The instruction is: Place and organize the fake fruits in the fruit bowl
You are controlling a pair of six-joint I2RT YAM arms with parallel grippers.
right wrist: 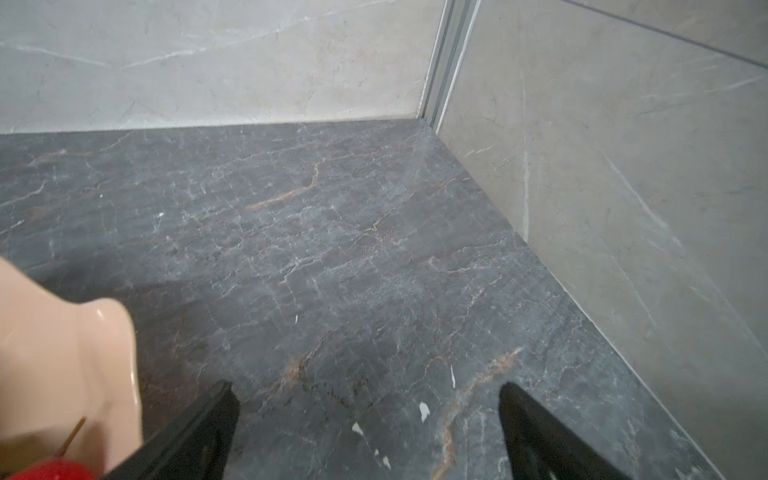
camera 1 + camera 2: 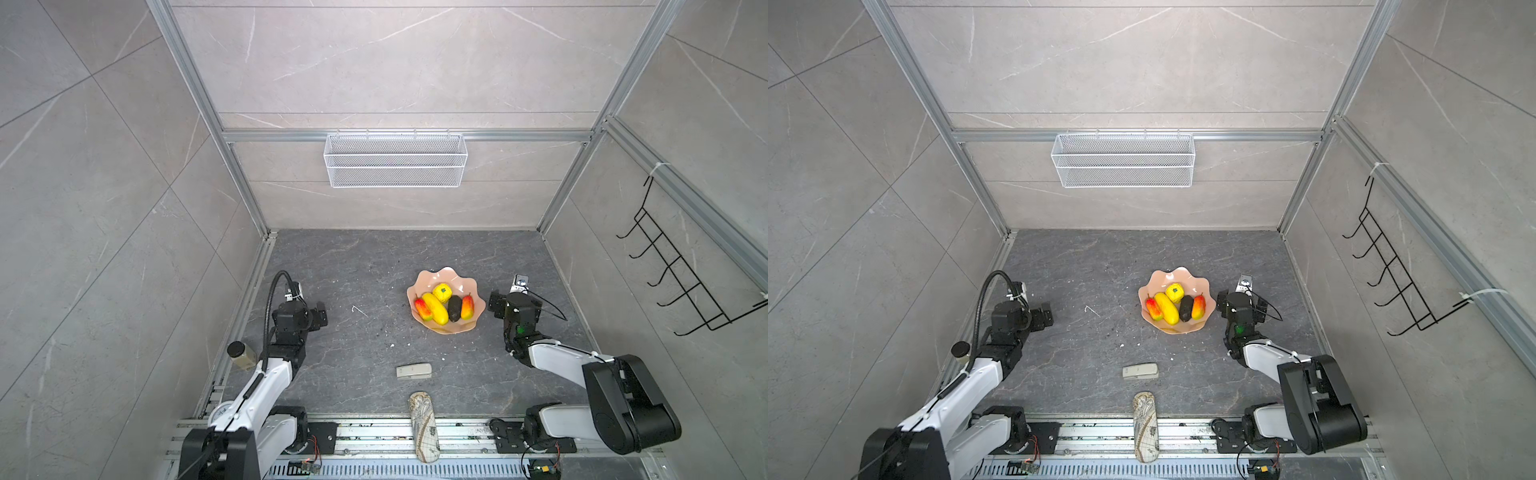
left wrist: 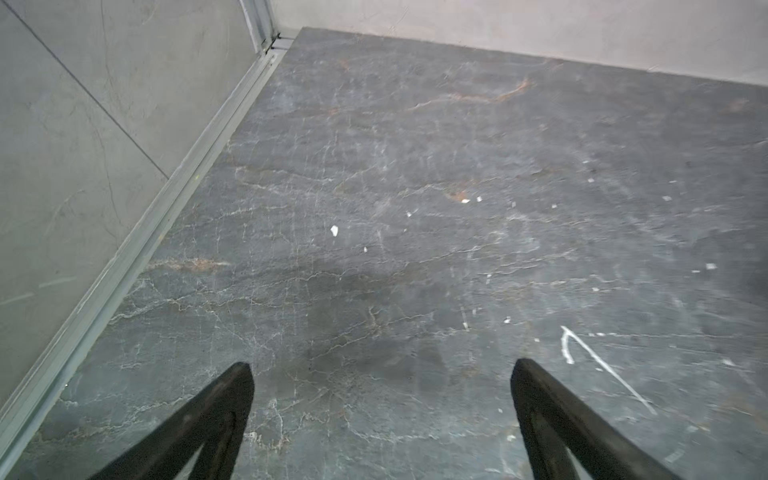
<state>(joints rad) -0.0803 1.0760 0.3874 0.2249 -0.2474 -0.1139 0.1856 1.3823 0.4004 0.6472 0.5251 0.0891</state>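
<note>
The pale pink scalloped fruit bowl (image 2: 452, 329) (image 2: 1177, 272) stands right of centre on the dark floor. Several fake fruits lie side by side in it: a long yellow one (image 2: 435, 308), a round yellow one with a green top (image 2: 442, 292), a black oval (image 2: 454, 308), and two red-orange ones (image 2: 422, 308) (image 2: 468, 307) at the ends. My right gripper (image 2: 495, 303) (image 1: 368, 388) is open and empty just right of the bowl (image 1: 62, 353), whose rim and a red fruit (image 1: 45, 469) show beside one finger. My left gripper (image 2: 319, 316) (image 3: 382, 368) is open over bare floor, far left of the bowl.
A beige stapler-like block (image 2: 413, 370) lies in front of the bowl, and a map-patterned case (image 2: 424, 426) lies at the front rail. A white wire basket (image 2: 395, 160) hangs on the back wall and a black hook rack (image 2: 685, 270) on the right wall.
</note>
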